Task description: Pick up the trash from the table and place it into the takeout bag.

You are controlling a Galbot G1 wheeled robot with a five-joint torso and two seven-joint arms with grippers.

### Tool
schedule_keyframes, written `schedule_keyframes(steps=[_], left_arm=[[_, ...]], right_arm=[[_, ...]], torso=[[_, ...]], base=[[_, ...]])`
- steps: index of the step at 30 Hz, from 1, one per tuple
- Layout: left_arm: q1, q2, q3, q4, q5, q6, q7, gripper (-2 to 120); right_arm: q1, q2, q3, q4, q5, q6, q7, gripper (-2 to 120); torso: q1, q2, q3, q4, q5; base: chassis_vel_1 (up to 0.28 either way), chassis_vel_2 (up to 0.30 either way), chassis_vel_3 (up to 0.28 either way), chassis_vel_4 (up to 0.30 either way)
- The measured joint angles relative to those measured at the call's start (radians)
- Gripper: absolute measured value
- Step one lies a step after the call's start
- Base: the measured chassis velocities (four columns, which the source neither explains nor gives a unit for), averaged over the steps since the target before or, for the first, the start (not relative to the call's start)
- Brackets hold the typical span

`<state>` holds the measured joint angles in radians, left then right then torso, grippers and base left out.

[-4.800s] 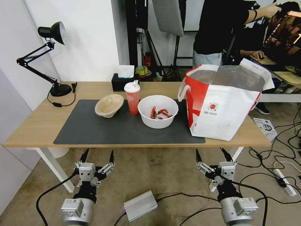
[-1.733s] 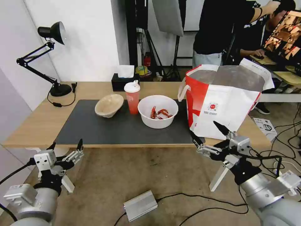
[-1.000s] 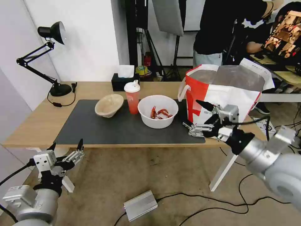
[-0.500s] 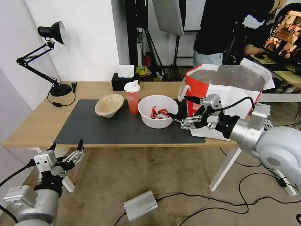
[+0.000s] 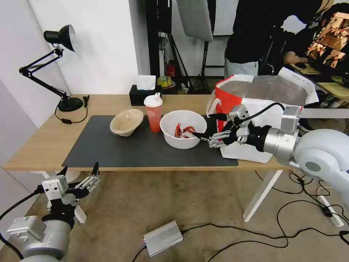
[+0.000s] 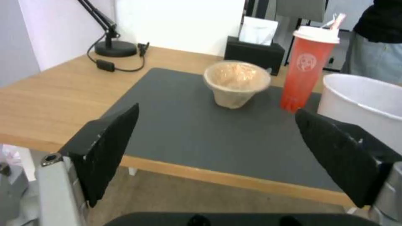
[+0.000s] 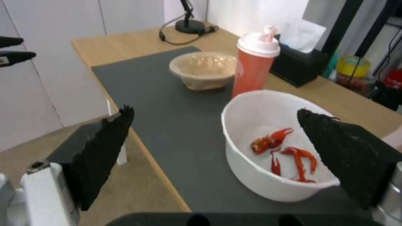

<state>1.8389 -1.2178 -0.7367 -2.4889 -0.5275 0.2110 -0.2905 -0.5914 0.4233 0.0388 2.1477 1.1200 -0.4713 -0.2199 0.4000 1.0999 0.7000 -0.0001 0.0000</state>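
Note:
On the dark mat (image 5: pixel 120 151) of the table (image 5: pixel 40 140) stand a beige crumpled bowl (image 5: pixel 126 122), a red cup with a white lid (image 5: pixel 153 112) and a white bowl (image 5: pixel 180 142) holding red crayfish shells (image 5: pixel 185 131). The takeout bag (image 5: pixel 247 154) stands open at the table's right end. My right gripper (image 5: pixel 202 124) is open, reaching across the bag's front with its fingertips beside the white bowl's right rim. In the right wrist view the white bowl (image 7: pixel 268 147) lies between the spread fingers (image 7: pixel 100 150). My left gripper (image 5: pixel 80 167) hangs open in front of the table's front left edge.
A black desk lamp (image 5: pixel 60 36) stands at the table's far left and a black tissue box (image 5: pixel 143 92) behind the cup. A silver box (image 5: pixel 163 238) and cables (image 5: pixel 298 203) lie on the floor. People stand behind the bag.
My right arm rose from in front of the table and swung left across the bag's front to the white bowl's right rim. The left gripper moved left and slightly up and stayed open.

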Motion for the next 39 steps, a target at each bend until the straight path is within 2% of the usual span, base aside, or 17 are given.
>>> schedule_keyframes(steps=[7, 16, 21, 30, 39], left_arm=[[-0.001, -0.015, 0.012, 0.006, 0.012, -0.004, 0.01, 100], [0.0, -0.024, 0.019, 0.006, 0.019, -0.004, 0.018, 100], [0.002, -0.028, 0.017, 0.006, 0.026, -0.007, 0.019, 100], [-0.002, -0.037, 0.021, 0.012, 0.028, -0.01, 0.019, 100], [-0.02, -0.04, 0.031, 0.034, 0.029, -0.017, 0.018, 100]], right_arm=[[0.1, 0.005, -0.091, -0.066, -0.002, -0.055, -0.026, 100], [0.148, 0.016, -0.144, -0.108, -0.01, -0.067, -0.043, 100], [0.231, 0.048, -0.232, -0.164, -0.064, -0.072, -0.084, 100], [0.331, 0.095, -0.326, -0.227, -0.126, -0.068, -0.149, 100], [0.445, 0.135, -0.444, -0.292, -0.233, -0.011, -0.261, 100]], torso=[[0.0, 0.0, 0.0, 0.0001, 0.0], [0.0, 0.0, 0.0, 0.0001, 0.0], [0.0, 0.0, 0.0, 0.0001, 0.0], [0.0, 0.0, 0.0, 0.0001, 0.0], [0.0, 0.0, 0.0, 0.0001, 0.0]], base=[[0.0, 0.0, 0.0, 0.0], [0.0, 0.0, 0.0, 0.0], [0.0, 0.0, 0.0, 0.0], [0.0, 0.0, 0.0, 0.0], [0.0, 0.0, 0.0, 0.0]])
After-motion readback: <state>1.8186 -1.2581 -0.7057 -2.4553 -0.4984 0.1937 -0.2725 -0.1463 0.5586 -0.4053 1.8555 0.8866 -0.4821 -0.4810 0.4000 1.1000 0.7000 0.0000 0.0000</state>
